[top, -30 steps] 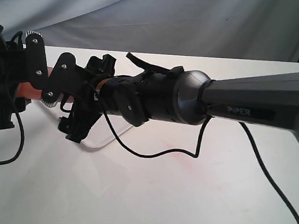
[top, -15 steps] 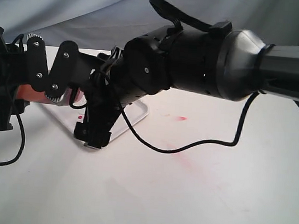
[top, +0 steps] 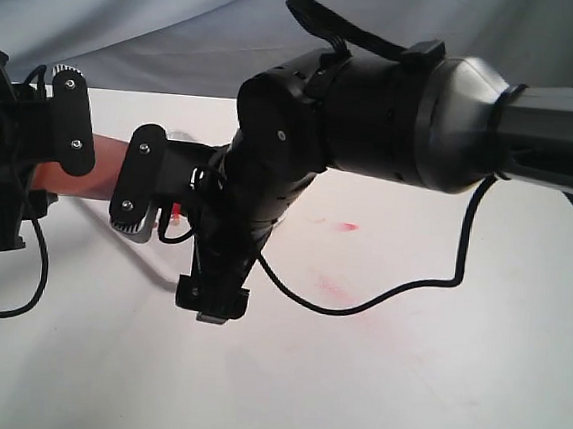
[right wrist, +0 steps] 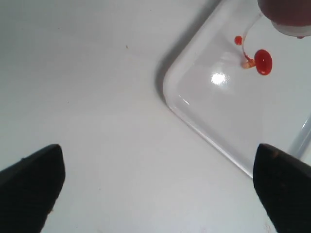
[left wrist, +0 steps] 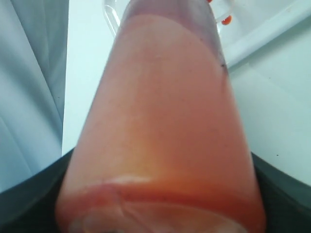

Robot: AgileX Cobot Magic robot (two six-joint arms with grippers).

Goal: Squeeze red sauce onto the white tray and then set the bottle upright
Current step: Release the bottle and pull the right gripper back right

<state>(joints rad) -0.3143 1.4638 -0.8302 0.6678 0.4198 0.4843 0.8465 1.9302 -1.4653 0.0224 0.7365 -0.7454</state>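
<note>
The bottle [top: 94, 178], orange-red and translucent, lies nearly level in my left gripper [top: 69, 170], which is shut on its body. Seen from the left wrist, the bottle [left wrist: 165, 121] fills the view above the white tray [left wrist: 262, 29]. From the right wrist, the white tray [right wrist: 233, 111] carries the red sauce [right wrist: 263, 61] as a round blob with a tiny dot. The bottle's end [right wrist: 286, 14] hangs over it, tether and small cap dangling. My right gripper [right wrist: 158, 194] is open over bare table beside the tray's corner. In the exterior view the right gripper [top: 173, 245] hides the tray.
Faint pinkish-red smears [top: 344, 226] mark the white table [top: 402, 385] right of the arms. Black cables [top: 359, 301] trail across it. The right arm's thick wrist [top: 396, 114] fills the upper middle. A grey cloth backdrop [top: 183, 15] hangs behind.
My right wrist has moved and turned, and its open gripper has swung down toward the front, away from the bottle, covering the tray in the exterior view. The left gripper and bottle have stayed put.
</note>
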